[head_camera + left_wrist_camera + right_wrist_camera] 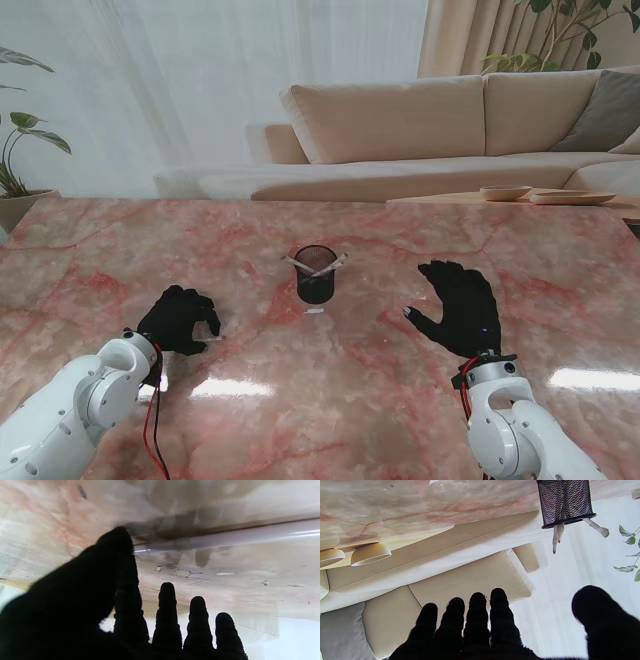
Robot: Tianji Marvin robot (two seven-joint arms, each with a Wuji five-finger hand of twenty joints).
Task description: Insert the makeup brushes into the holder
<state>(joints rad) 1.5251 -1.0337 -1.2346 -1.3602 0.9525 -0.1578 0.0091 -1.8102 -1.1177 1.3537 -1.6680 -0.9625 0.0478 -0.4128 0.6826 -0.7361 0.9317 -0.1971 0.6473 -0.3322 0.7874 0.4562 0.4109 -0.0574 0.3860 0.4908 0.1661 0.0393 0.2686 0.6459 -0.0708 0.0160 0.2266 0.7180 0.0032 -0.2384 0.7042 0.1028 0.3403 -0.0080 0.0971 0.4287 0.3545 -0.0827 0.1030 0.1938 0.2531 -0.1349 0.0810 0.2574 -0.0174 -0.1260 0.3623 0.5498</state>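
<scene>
On the left side of the pink desk (90, 250), my left robot hand (180, 318) is curled down with its thumb on a brush (225, 538) lying flat. Farther from me, in the middle, the black mesh holder (315, 274) stands with three brushes (316, 264) inside. My right robot hand (462, 305) is open, holding nothing.

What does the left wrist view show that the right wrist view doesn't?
Only the left wrist view shows a brush lying on the table, with the left hand part open at one end. Only the right wrist view shows the holder with three brushes already in it, the sofa, and the open right hand. Both show the marble table.
</scene>
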